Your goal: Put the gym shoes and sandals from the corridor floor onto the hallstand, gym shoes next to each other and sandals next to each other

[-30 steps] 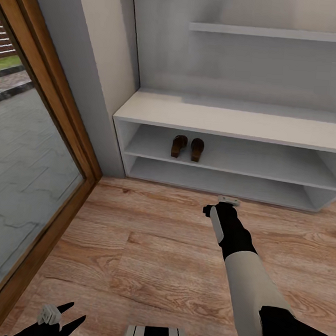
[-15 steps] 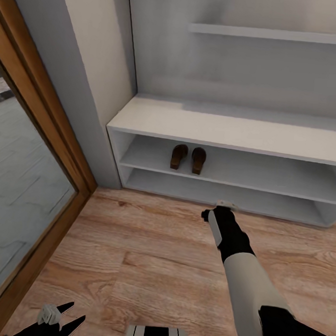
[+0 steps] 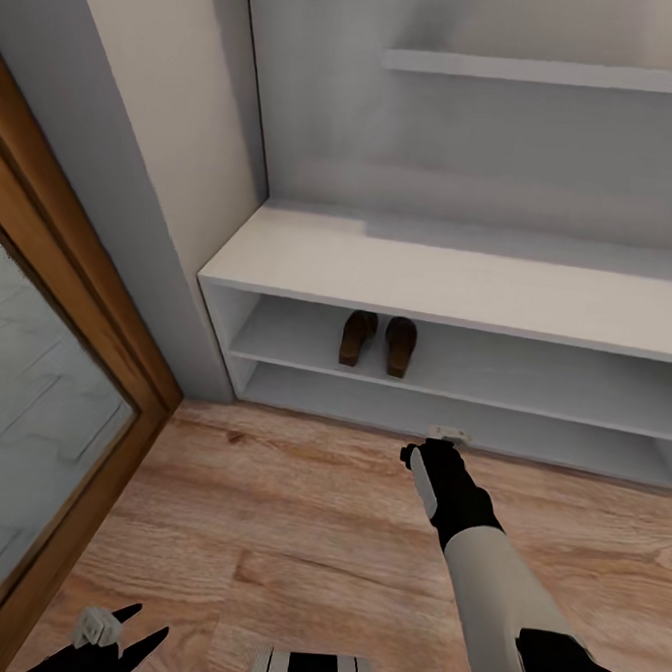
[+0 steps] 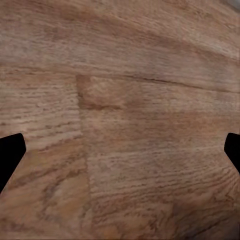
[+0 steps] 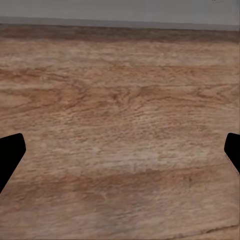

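Brown leather sandals (image 3: 380,341) sit paired on your pale grey hallstand's (image 3: 450,284) upper open shelf, lower in view than before since your head camera shifted. They're well beyond both grippers: right gripper (image 5: 120,152) and left gripper (image 4: 120,152) spread wide, empty, over wood-plank floor (image 3: 293,514).

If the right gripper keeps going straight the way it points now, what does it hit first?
Most likely the wood floor. The right gripper has its jaws wide apart and nothing between them, and it faces bare planks, with the pale base of the shoe rack beyond. Depth is hard to judge.
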{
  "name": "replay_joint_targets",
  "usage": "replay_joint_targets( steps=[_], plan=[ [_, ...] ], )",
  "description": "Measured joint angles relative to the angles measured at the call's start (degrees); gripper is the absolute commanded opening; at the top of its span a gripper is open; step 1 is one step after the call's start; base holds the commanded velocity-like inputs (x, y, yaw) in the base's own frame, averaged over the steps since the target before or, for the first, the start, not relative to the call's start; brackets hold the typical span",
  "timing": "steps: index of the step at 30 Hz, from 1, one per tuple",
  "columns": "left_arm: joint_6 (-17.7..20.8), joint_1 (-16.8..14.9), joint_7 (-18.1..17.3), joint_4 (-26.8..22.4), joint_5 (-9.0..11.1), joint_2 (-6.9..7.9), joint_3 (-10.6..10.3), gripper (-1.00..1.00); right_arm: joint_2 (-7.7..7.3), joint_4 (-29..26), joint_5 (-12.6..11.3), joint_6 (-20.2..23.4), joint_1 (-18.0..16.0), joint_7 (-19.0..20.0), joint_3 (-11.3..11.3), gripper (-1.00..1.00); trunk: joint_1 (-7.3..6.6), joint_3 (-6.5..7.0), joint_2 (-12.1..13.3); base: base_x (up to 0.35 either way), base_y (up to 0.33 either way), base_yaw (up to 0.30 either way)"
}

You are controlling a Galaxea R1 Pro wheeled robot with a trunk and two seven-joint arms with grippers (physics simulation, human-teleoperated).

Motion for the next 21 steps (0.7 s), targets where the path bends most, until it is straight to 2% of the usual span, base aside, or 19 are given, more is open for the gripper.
replay_joint_targets(
  steps=[3,4,5,6,7,11,14,15,18,20,21],
  plan=[
    [0.0,0.1,1.0,0.2,0.0,-0.01,0.0,1.00,0.00,1.0,0.8,-1.0,0.8,-0.1,0.0,1.00,0.01,0.00,0.0,0.099,0.000,0.000],
    [-0.1,0.1,3.8,0.4,0.0,-0.02,0.0,1.00,-0.03,9.1,4.4,-21.1,1.8,-0.1,0.2,1.00,0.01,0.00,0.0,0.037,0.000,0.000],
    [-0.1,0.0,4.1,0.5,0.0,-0.02,-0.1,1.00,0.01,20.7,4.8,-31.1,2.1,0.0,0.1,1.00,0.02,0.00,0.0,0.029,0.000,0.000],
    [-0.1,0.0,4.5,0.5,0.0,-0.02,-0.1,1.00,0.02,31.4,4.8,-33.2,2.5,0.1,0.1,1.00,0.03,-0.01,0.0,0.019,0.000,0.000],
    [-0.2,0.0,5.1,0.6,0.0,-0.02,-0.1,1.00,0.03,34.3,5.4,-36.4,2.9,0.1,0.2,1.00,0.02,-0.01,0.0,0.015,0.000,0.000],
    [-0.2,0.0,6.8,0.7,0.0,-0.04,0.0,1.00,0.04,37.1,5.9,-42.2,4.2,0.1,0.3,1.00,0.02,-0.01,0.0,0.009,0.000,0.000],
    [-0.2,0.0,8.2,0.8,0.1,-0.08,0.0,1.00,0.04,37.9,6.1,-44.6,5.8,0.2,0.2,1.00,0.02,-0.01,0.0,0.003,0.000,0.000],
    [-0.4,0.1,10.4,1.3,0.1,-0.14,0.5,1.00,0.04,38.5,6.4,-46.1,7.9,0.2,0.1,1.00,0.03,-0.01,0.0,0.001,0.000,0.000],
    [-0.5,0.1,12.2,2.6,0.2,-0.35,1.3,1.00,0.04,38.7,6.9,-46.7,9.6,0.2,0.3,1.00,0.02,-0.01,0.0,0.000,0.000,0.000],
    [-1.1,0.1,13.8,4.4,0.4,-0.78,2.3,1.00,-0.78,38.8,7.5,-47.0,11.2,0.2,0.2,1.00,0.02,-0.01,0.0,0.000,0.000,0.000],
    [-3.6,0.1,15.6,6.7,0.7,-1.37,3.9,1.00,-2.98,38.9,8.1,-47.3,13.1,1.0,-0.1,1.00,0.03,-0.02,0.0,0.000,0.000,0.000]
  ],
)
